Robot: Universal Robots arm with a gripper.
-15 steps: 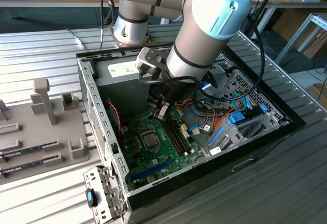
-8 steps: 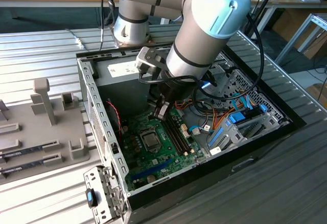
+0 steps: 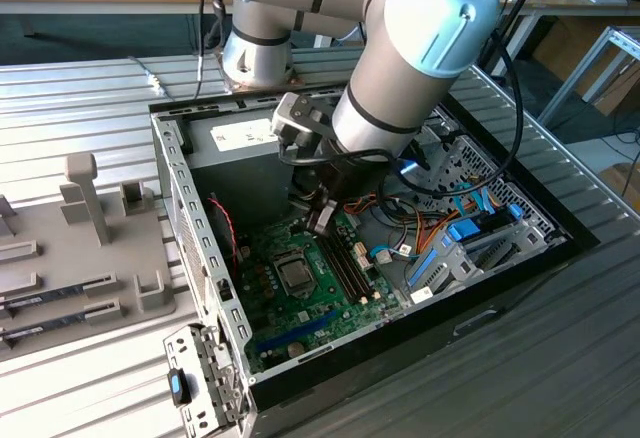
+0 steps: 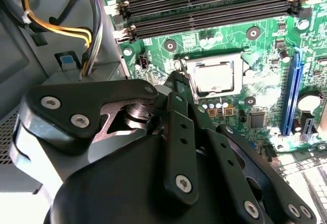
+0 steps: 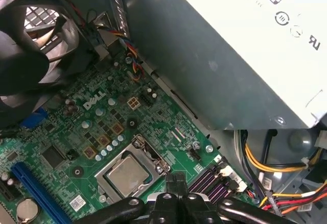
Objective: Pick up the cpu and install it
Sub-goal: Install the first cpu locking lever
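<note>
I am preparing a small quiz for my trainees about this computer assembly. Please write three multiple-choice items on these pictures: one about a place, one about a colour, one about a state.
1. Where is the cpu?
A. Seated on the green motherboard
B. On the grey tray outside the case
C. On top of the power supply

2. What colour is the long slot beside the cpu?
A. Red
B. White
C. Blue

3. In what state is the computer case?
A. Closed by a side panel
B. Lying with its side open, the board exposed
C. Standing upright, front removed

Answers:
1 A: both wrist views show its silver top lying flat on the board.
2 C: the slot is plainly blue in both wrist views.
3 B: the exterior view looks straight into the case.
</note>
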